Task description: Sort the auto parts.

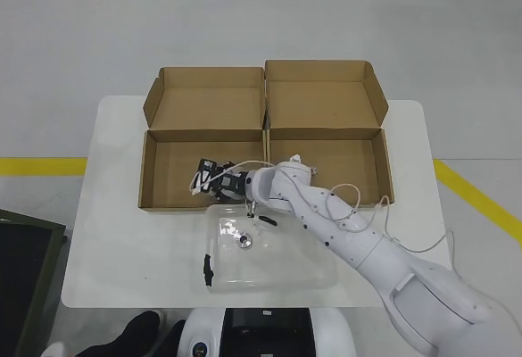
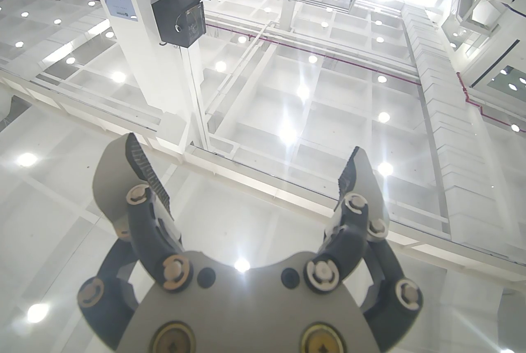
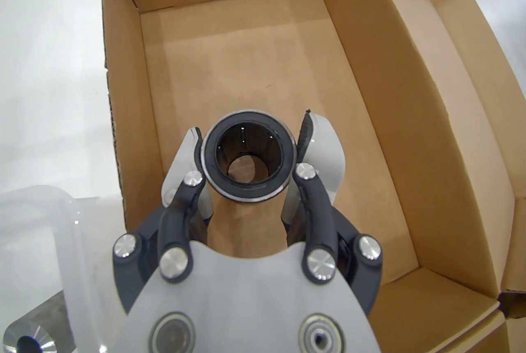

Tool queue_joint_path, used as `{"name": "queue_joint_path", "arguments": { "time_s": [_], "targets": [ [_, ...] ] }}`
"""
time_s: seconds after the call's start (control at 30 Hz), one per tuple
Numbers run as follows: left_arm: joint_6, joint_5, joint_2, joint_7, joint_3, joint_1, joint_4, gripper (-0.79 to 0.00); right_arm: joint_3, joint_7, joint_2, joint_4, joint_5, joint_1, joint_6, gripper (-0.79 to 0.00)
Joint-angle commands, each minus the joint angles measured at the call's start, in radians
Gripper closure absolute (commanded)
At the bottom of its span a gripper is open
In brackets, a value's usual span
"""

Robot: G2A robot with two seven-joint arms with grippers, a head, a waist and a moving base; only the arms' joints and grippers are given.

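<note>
My right gripper (image 3: pixel 251 128) is half open around a black-and-metal cylindrical bearing (image 3: pixel 250 193), one finger on each side, its hollow bore facing the camera. It hangs over the floor of the left cardboard box (image 3: pixel 263 54), near the box's front wall. In the top view the right gripper (image 1: pixel 209 177) sits inside that left box (image 1: pixel 167 178). My left gripper (image 2: pixel 243 147) is open with nothing between its fingers, and it points up at the ceiling.
A second open cardboard box (image 1: pixel 350 165) stands right beside the first. In front of the boxes lies a clear plastic tray (image 1: pixel 287 272) with a shiny metal part (image 1: pixel 244 239) in it and a black piece (image 1: pixel 209 270) at its left edge.
</note>
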Motion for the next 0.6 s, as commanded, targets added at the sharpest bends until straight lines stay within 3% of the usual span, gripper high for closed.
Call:
{"name": "queue_joint_path", "arguments": {
  "time_s": [0.0,0.1,0.57],
  "targets": [
    [0.000,0.000,0.000,0.000,0.000,0.000,0.000,-0.785,0.011,0.001,0.002,-0.012,-0.005,-0.001,-0.006,-0.566],
    [0.000,0.000,0.000,0.000,0.000,0.000,0.000,-0.785,0.037,-0.005,0.008,-0.043,-0.010,-0.005,-0.007,-0.785],
    [0.000,0.000,0.000,0.000,0.000,0.000,0.000,-0.785,0.170,0.058,0.067,-0.362,-0.068,-0.130,-0.063,-0.785]
  ]
}}
